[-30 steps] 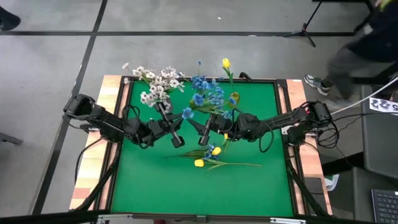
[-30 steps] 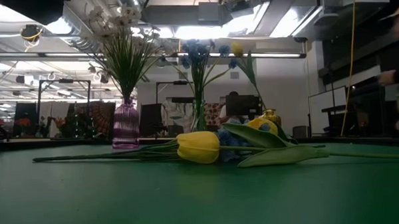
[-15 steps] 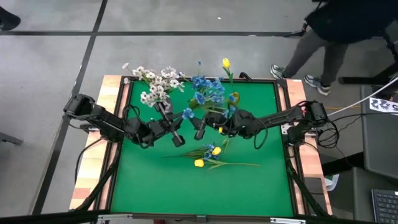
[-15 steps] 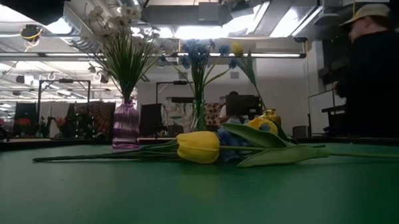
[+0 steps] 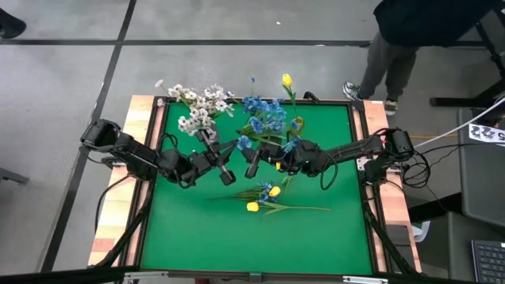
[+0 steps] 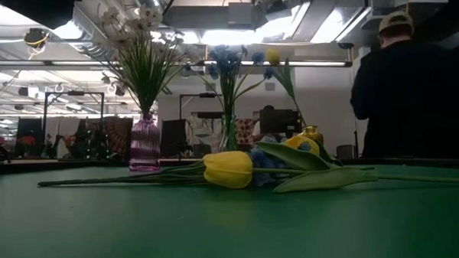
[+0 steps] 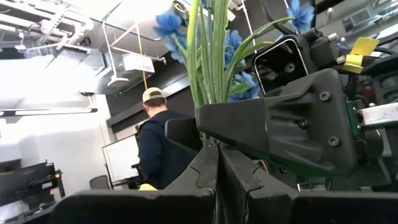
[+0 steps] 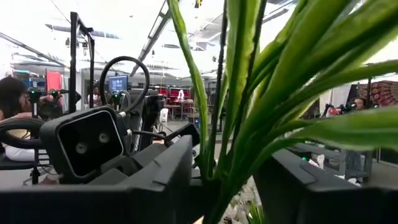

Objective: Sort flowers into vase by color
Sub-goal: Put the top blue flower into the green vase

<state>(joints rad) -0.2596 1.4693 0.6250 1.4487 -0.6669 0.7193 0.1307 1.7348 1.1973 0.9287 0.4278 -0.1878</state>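
Overhead layout, left to right. The left arm reaches in from the table's left edge; the left gripper (image 5: 225, 175) sits near the middle of the green table mat (image 5: 189, 229), its fingers (image 7: 208, 165) pressed together on the green stems of a blue flower sprig (image 5: 241, 143), whose blooms (image 7: 169, 23) rise above the fingertips in the left wrist view. Behind this gripper, at the mat's far edge, stands the purple ribbed vase (image 6: 144, 142) holding the white flower sprays (image 5: 199, 106).

To the right of the white sprays, a clear vase (image 6: 228, 134) holds the blue clustered blooms (image 5: 264, 114) and, to its right, a gold vase holds one upright yellow tulip bud (image 5: 287, 80).

The right arm enters from the table's right edge. The right gripper (image 5: 254, 166) lies just beside the left one, facing it; its fingers (image 8: 165, 168) are spread on either side of the same green stems and leaves (image 8: 249, 93). Whether those fingers touch the stems cannot be told.

Nearer the table's front, loose flowers lie flat on the mat: two yellow tulip buds (image 5: 252, 207) with blue blooms between them, on long green stems (image 5: 308, 209) running roughly left to right.

Beyond the table's far right corner stands a person in dark clothing and a cap (image 6: 408, 84), back turned to the low camera.
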